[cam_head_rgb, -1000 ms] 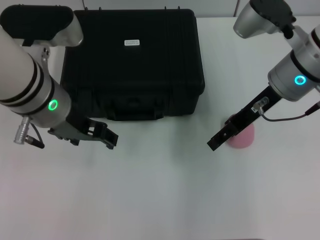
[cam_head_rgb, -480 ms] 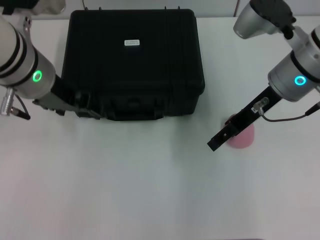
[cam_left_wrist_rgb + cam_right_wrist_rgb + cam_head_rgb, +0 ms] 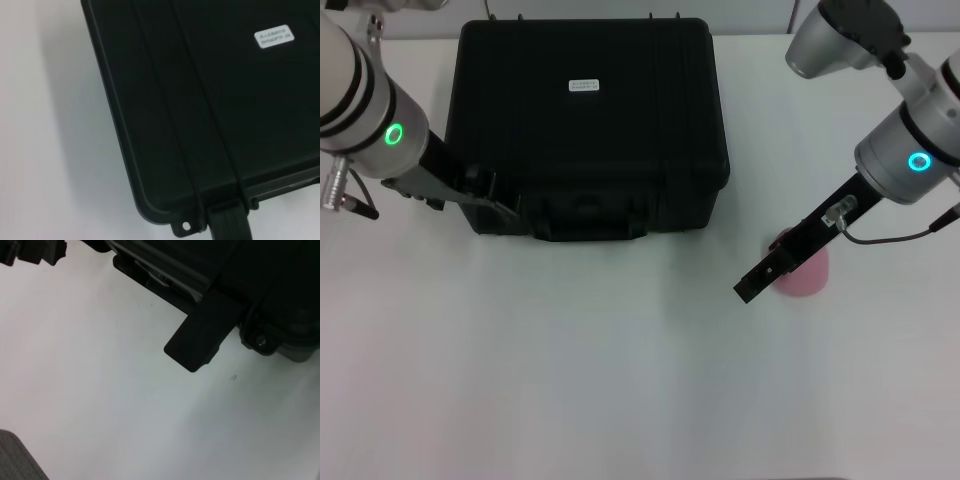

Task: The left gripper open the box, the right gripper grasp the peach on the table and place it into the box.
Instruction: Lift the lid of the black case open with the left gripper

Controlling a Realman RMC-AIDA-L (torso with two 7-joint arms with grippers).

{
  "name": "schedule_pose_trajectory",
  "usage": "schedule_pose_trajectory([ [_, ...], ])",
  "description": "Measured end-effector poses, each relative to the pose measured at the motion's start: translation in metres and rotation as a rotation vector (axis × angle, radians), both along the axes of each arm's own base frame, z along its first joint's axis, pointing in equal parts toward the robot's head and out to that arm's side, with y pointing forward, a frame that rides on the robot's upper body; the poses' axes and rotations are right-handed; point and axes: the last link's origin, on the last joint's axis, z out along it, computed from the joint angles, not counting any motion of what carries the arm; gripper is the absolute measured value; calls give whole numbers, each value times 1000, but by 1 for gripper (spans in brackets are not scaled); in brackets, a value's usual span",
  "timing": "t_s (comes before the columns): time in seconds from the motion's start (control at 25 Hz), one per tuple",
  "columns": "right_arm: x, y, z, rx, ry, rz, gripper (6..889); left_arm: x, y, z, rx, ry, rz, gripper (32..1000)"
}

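The left gripper [image 3: 498,203], grip unreadable, touches the closed black plastic box's [image 3: 590,120] front-left corner; the right gripper [image 3: 752,284], likewise unreadable, hangs beside the round pale-pink peach [image 3: 805,272] on the white table [image 3: 620,380].

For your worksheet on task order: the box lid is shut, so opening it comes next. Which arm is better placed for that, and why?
The left. The left gripper sits at the near left corner of the box, by its front edge. The right gripper hangs beside the peach, well clear of the box.
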Motion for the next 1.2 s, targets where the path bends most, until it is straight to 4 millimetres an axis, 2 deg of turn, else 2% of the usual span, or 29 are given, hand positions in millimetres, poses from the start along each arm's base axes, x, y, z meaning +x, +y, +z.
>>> schedule_pose_trajectory([
  [0.72,1,0,-1,-4,1,-1,801,-9,10,-14,1,-15,34,857],
  [1.2,0,0,-1,-5,1,1,801,-9,14,-17,5,-18,31,809],
])
